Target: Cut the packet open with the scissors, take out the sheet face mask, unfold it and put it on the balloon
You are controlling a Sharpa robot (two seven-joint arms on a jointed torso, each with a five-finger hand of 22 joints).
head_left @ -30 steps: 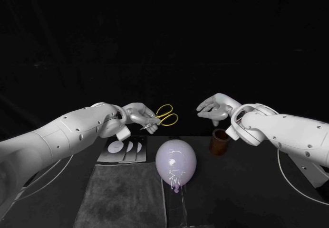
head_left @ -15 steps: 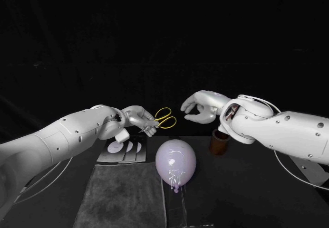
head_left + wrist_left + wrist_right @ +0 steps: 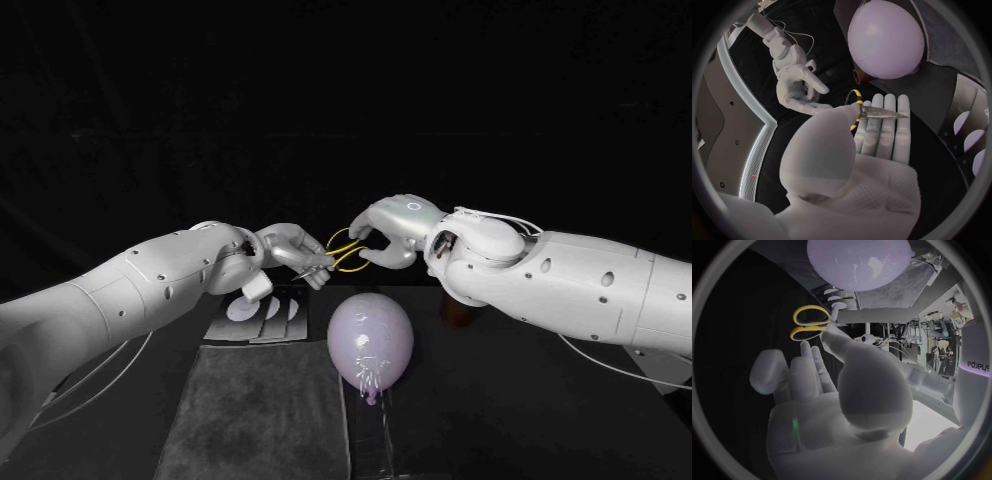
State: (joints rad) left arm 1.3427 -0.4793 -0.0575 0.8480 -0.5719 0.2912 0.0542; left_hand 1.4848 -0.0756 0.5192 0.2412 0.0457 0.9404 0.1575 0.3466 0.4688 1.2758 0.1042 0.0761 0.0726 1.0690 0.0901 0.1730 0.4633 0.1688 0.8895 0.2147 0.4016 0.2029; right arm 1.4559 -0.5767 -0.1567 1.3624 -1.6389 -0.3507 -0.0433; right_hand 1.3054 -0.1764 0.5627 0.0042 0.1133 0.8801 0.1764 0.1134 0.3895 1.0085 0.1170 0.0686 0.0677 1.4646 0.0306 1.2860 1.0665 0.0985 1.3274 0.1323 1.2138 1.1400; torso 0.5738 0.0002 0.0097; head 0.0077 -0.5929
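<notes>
head view: dim, upper half black, table (image 3: 577, 420) dark at lower right | left arm (image 3: 130, 285), right arm (image 3: 577, 285) bright on upper sides | balloon (image 3: 369, 335) at centre shows small glints | wrist views: fisheye, straight edges bow near rim, dark frame

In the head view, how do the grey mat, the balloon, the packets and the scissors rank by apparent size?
1. grey mat
2. balloon
3. packets, taken as one row
4. scissors, partly covered and raised above the table, so less sure

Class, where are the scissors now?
In the head view, the left hand holds the scissors in the air beyond the balloon, the right hand close by their handles.
</notes>
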